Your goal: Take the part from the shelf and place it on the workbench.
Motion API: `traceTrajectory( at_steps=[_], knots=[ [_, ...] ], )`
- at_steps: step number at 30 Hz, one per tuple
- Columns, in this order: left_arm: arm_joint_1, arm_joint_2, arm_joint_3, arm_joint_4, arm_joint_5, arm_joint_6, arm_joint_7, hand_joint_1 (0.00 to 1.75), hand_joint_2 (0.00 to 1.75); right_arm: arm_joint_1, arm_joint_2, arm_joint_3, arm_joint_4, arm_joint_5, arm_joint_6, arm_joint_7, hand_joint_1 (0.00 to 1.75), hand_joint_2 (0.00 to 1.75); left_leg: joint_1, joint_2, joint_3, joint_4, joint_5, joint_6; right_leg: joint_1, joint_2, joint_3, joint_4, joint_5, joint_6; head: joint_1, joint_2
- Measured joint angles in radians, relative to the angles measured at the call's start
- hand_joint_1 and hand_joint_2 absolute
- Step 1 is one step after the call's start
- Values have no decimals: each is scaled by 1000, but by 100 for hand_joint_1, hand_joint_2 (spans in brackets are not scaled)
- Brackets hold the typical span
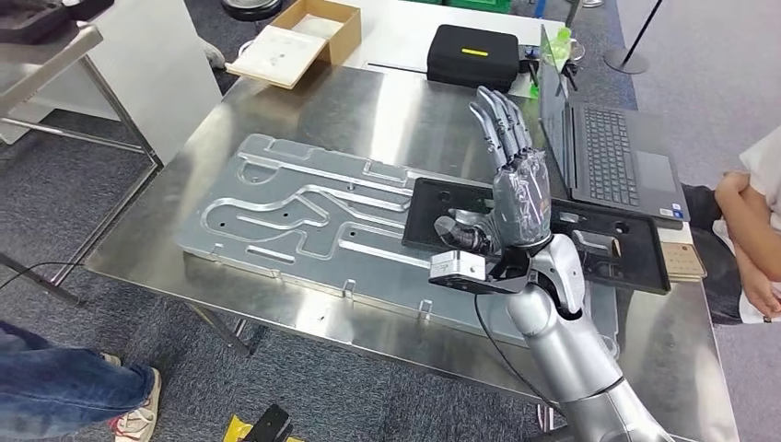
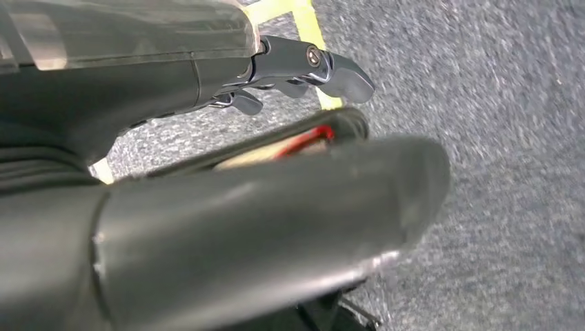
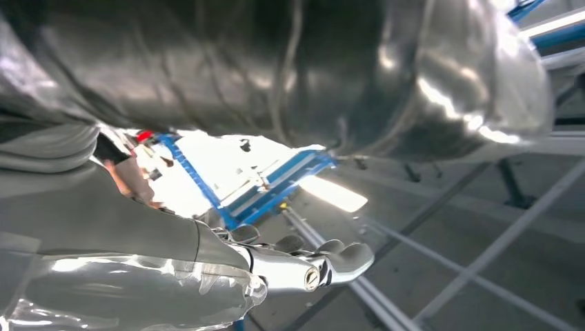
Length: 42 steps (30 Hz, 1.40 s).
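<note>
Over the steel counter point(image 1: 304, 101) the right hand point(image 1: 512, 198) hovers with its fingers stretched straight and close together, pointing up, holding nothing. Just beneath it the black part point(image 1: 626, 253) lies flat on the counter, its left end overlapping the big machined aluminium plate point(image 1: 304, 221). A laptop point(image 1: 608, 152) sits open just beyond the part, a black case point(image 1: 474, 55) behind that, a cardboard box point(image 1: 299, 37) at the far edge. A person's arm point(image 1: 746, 230) rests at the right side of the counter. In the left wrist view the left hand point(image 2: 296, 69) hangs over grey carpet, fingers open and nearly straight, nothing in them
</note>
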Motion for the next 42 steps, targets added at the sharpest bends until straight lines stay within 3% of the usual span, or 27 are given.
traceTrajectory(
  at_steps=[1,3,5,6,7,9,11,13,15,16,18,20,22,23,24,25,27,28,30,31,33,35,37,38,39,40,42],
  knots=[
    [1,0,0,0,-2,-1,3,0,0,-1,0,0,0,2,0,3,0,0,1,-11,2,-3,2,5,-3,7,0,7,-8,6,0,0],
    [1,-1,-2,0,-4,-3,9,0,0,-5,-1,1,0,5,0,8,0,0,3,-30,5,-8,8,16,-8,49,-23,66,-49,15,0,0],
    [-1,-1,-5,0,-6,-6,13,0,0,-5,-3,2,0,8,0,10,0,0,2,-48,3,-8,9,23,-9,90,-81,187,-107,17,0,0],
    [0,-1,-6,0,-6,-6,14,0,0,-2,-5,2,0,9,0,11,0,0,1,-60,3,-8,10,25,-9,98,-108,239,-123,16,0,0],
    [1,-1,-7,0,-6,-6,14,0,0,0,-6,2,0,10,0,12,0,0,1,-74,2,-7,10,25,-8,102,-122,263,-121,15,0,0],
    [3,-1,-8,0,-6,-6,16,0,0,1,-8,2,0,10,0,13,0,0,0,-100,4,-7,10,25,-9,114,-99,203,-65,8,0,0],
    [2,-2,-9,0,-6,-6,16,0,0,-2,-9,2,0,11,0,13,0,0,-1,-123,3,-5,10,22,-10,154,-44,77,-4,0,0,0],
    [1,-4,-11,0,-6,-6,16,0,0,-4,-10,3,0,12,0,13,0,0,1,-143,-3,-3,12,13,-9,182,-15,11,11,-5,0,0],
    [2,-4,-12,0,-6,-6,16,0,0,-5,-11,4,0,13,0,13,0,0,4,-165,-9,-7,16,-1,-8,167,-9,1,10,-9,0,0],
    [5,-3,-12,0,-6,-6,17,0,0,-6,-11,4,0,14,0,13,0,0,4,-162,-11,-4,13,-6,-9,155,-6,-4,11,-13,0,0],
    [6,-2,-12,0,-7,-7,18,0,0,-9,-11,5,-1,14,0,13,0,0,0,-122,-34,45,-19,-14,-12,130,1,-15,15,-23,-3,0],
    [4,-2,-13,0,-10,-6,26,0,0,-9,-11,6,-2,14,0,14,0,0,0,-68,-90,163,-78,-20,-9,103,4,-18,14,-29,-7,0],
    [5,-2,-15,0,-15,-5,44,0,0,-7,-12,6,-2,16,0,17,0,0,3,-49,-135,253,-105,-24,-7,76,4,-17,11,-32,-7,0],
    [7,-2,-16,0,-16,-4,54,0,0,-6,-12,6,-3,17,0,20,0,0,4,-45,-132,249,-93,-25,-6,63,5,-16,9,-31,-7,0],
    [9,-2,-16,0,-17,-3,60,0,0,-6,-12,6,-4,18,1,23,0,0,5,-38,-110,208,-65,-25,-6,51,6,-15,7,-30,-7,0],
    [11,-2,-16,0,-17,-2,64,0,0,-7,-12,6,-8,19,1,26,0,0,6,-24,-75,141,-33,-24,-6,40,8,-13,4,-28,-7,0],
    [10,-1,-16,0,-14,-1,65,0,0,-8,-14,6,-18,19,2,31,0,0,-3,10,-15,26,5,-15,-2,20,11,-10,-2,-20,-6,0],
    [9,-1,-16,0,-11,0,65,0,0,-9,-16,6,-24,19,3,32,0,0,-7,19,-2,0,8,-9,0,11,12,-9,-5,-15,-6,0],
    [10,-1,-16,0,-1,1,62,0,0,-11,-20,6,-34,20,6,34,0,0,-10,3,-1,-7,7,4,2,-6,17,-10,-8,-6,-6,0],
    [13,-1,-15,0,6,1,59,0,0,-12,-21,6,-39,20,7,35,0,0,-8,-8,0,-10,9,9,0,-7,20,-7,-12,0,-6,0],
    [16,0,-12,0,23,2,47,0,0,-17,-22,6,-49,22,8,37,0,0,-4,-27,5,-17,13,19,-5,31,7,31,-42,10,-6,0],
    [15,1,-4,0,35,3,31,0,0,-22,-24,6,-56,23,9,38,0,0,-2,-46,6,-19,15,27,-8,84,-46,141,-100,16,-5,0],
    [16,2,2,0,40,9,19,0,0,-23,-26,7,-60,22,10,41,0,0,-3,-70,6,-17,15,30,-8,101,-102,247,-131,18,-5,0],
    [17,3,4,0,42,12,15,0,0,-23,-28,8,-61,22,10,42,0,0,-3,-84,6,-16,15,30,-9,103,-110,257,-121,17,-5,0],
    [19,5,6,0,45,15,13,0,0,-24,-29,8,-64,22,10,43,0,0,-3,-99,7,-15,15,30,-9,106,-101,228,-91,15,-5,0],
    [20,6,7,0,47,16,11,0,0,-25,-31,9,-67,21,10,43,0,0,-3,-113,7,-14,14,29,-9,118,-76,168,-51,12,-5,0],
    [20,9,10,0,49,19,8,0,0,-30,-34,9,-75,21,10,43,0,0,-3,-139,4,-10,14,24,-12,163,-24,48,0,3,-5,0]
  ],
)
